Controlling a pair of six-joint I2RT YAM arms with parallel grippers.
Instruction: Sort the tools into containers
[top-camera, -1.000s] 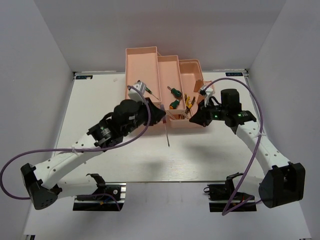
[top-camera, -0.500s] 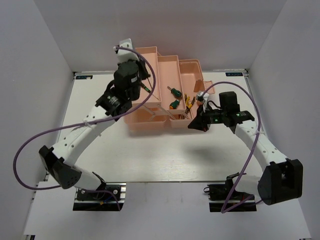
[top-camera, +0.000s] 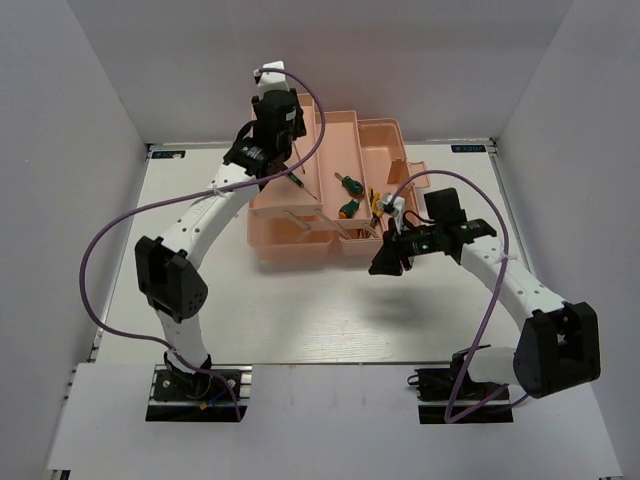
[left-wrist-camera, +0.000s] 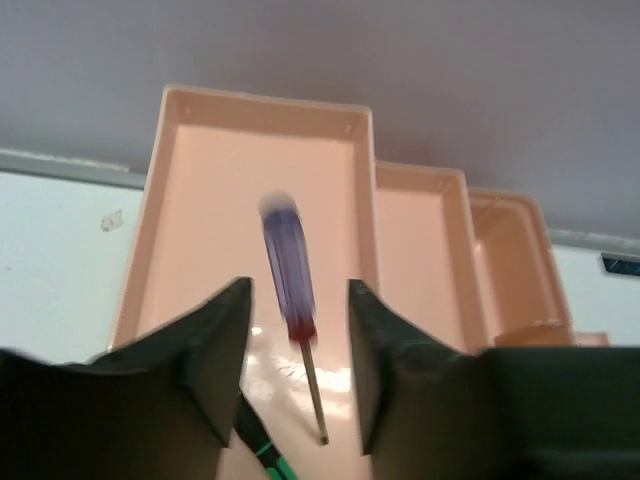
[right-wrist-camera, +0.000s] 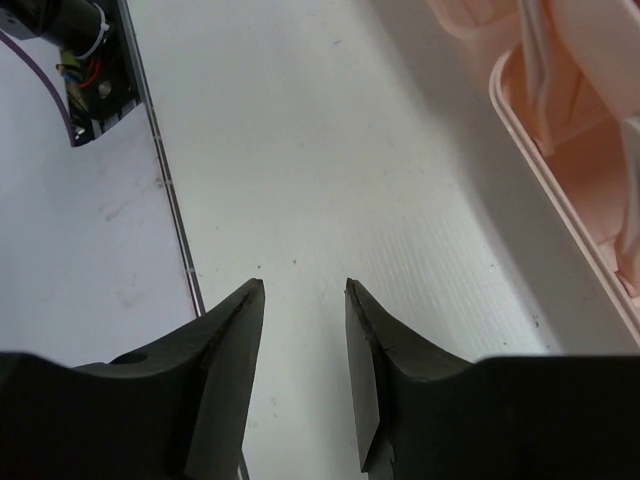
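Note:
My left gripper hangs open over the far-left tray of the salmon-pink toolbox. The thin blue-red screwdriver shows blurred and loose between its fingers, tip pointing toward me. The black-green screwdriver lies in the same tray, partly hidden by the left finger. Two stubby green-handled screwdrivers lie in the middle tray, and yellow-black pliers in the right one. My right gripper is open with nothing in it, over the white table in front of the toolbox's right end.
Purple cables loop from both arms over the table. The toolbox's fold-out trays step up toward the left. A black mount sits at the table's near edge in the right wrist view.
My left arm swung from the toolbox's front up over the far-left tray with the thin screwdriver and opened its jaws. My right gripper drew back from the toolbox and opened.

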